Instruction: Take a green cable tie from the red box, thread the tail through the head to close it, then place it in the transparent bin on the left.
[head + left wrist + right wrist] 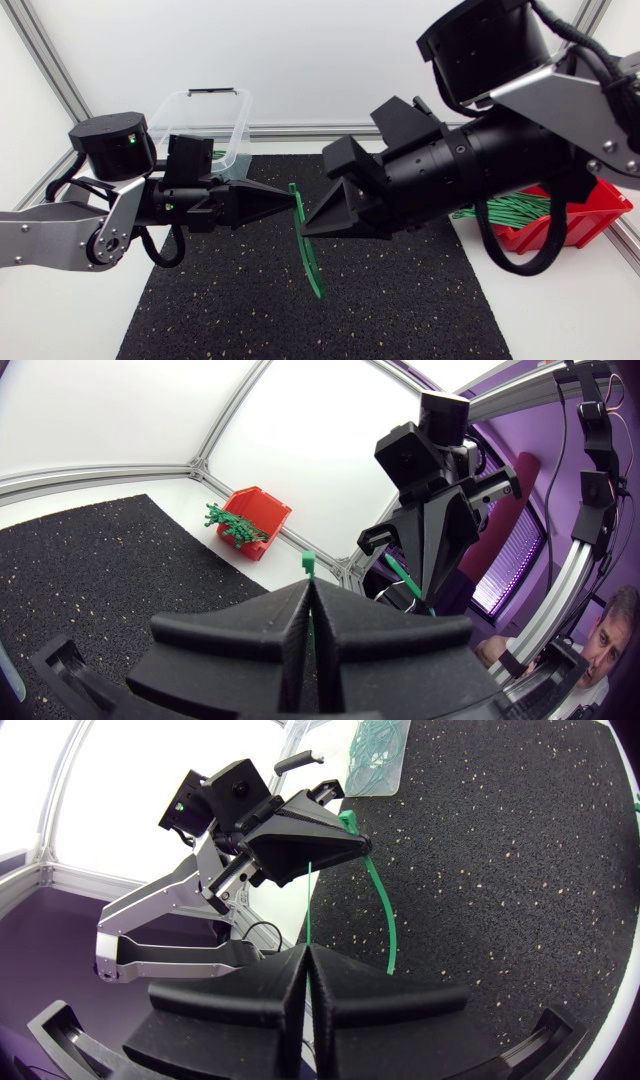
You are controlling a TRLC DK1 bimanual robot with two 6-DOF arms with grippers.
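Observation:
A green cable tie hangs in a curve above the black mat between my two grippers. My left gripper is shut on its head end; in the left wrist view the head pokes out past the closed left gripper. My right gripper meets it tip to tip and is shut on the thin tail. In the right wrist view the tail rises from the right gripper toward the left gripper. The red box of green ties stands at the right. The transparent bin stands at the back left.
A black speckled mat covers the middle of the white table. The bin holds several green ties. An aluminium frame rail runs along the table's back and sides.

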